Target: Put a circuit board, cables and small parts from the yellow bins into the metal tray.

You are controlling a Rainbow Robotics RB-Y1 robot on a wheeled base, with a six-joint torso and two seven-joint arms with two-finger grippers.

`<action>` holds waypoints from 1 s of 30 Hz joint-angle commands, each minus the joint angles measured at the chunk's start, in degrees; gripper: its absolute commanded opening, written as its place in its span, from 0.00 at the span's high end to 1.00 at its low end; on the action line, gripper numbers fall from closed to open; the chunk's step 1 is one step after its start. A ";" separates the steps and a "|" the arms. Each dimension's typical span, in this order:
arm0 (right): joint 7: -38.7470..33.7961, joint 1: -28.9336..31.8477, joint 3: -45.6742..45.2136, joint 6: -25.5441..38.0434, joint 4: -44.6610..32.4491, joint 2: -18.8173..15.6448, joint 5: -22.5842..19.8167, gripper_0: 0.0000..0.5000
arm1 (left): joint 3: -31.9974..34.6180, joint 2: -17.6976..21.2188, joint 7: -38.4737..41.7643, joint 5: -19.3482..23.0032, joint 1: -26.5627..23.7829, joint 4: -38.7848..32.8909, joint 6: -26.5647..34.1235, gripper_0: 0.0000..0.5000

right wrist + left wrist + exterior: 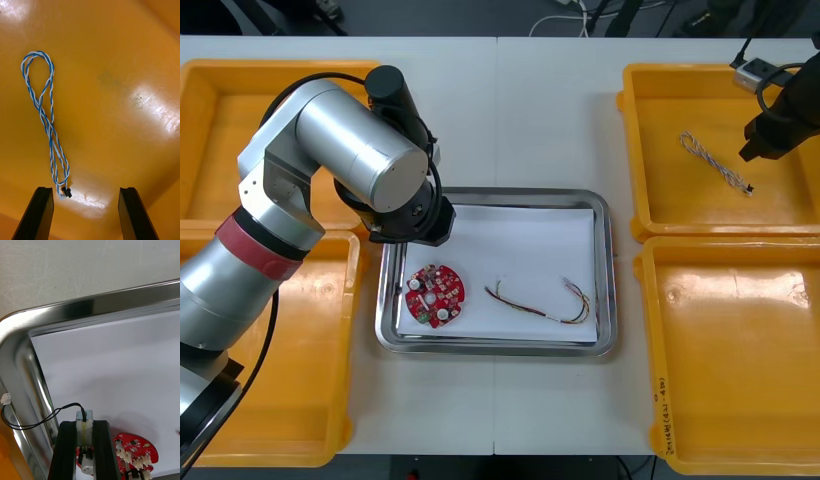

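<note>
The left arm reaches over the tray. Its hand pinches the pale end of a black cable low over the tray's corner, beside the board, and the thin tail trails out over the rim. The cable looks light and limp, so it will likely drag; the stiff end is the sound hold. The right hand, fingers spread, hovers in the far right bin over the blue-white cable. That cable is soft and floppy, best pinched where the strands bunch near its black tip.

The left pincer covers part of the red circuit board, which the view's edge also crops.
</note>
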 commanded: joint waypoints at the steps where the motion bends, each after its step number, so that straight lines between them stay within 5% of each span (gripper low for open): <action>1: 0.98 -5.57 0.55 -0.48 3.10 0.27 0.97 0.00 | -2.03 -1.15 1.19 0.27 -2.61 1.07 -2.59 1.00; 25: 1.94 -10.50 0.55 -8.12 14.53 2.12 0.62 0.00 | -4.40 -1.15 -0.04 -1.58 -1.55 5.37 -7.69 0.99; 27: 1.86 -10.50 0.55 -8.12 14.79 2.21 -0.35 0.00 | -4.40 -1.15 0.14 -1.58 -1.55 5.37 -7.87 0.61; 30: 2.21 -10.50 0.55 -8.91 16.64 2.21 -2.20 0.00 | -4.40 -1.15 0.31 -1.49 -1.55 5.37 -8.39 0.23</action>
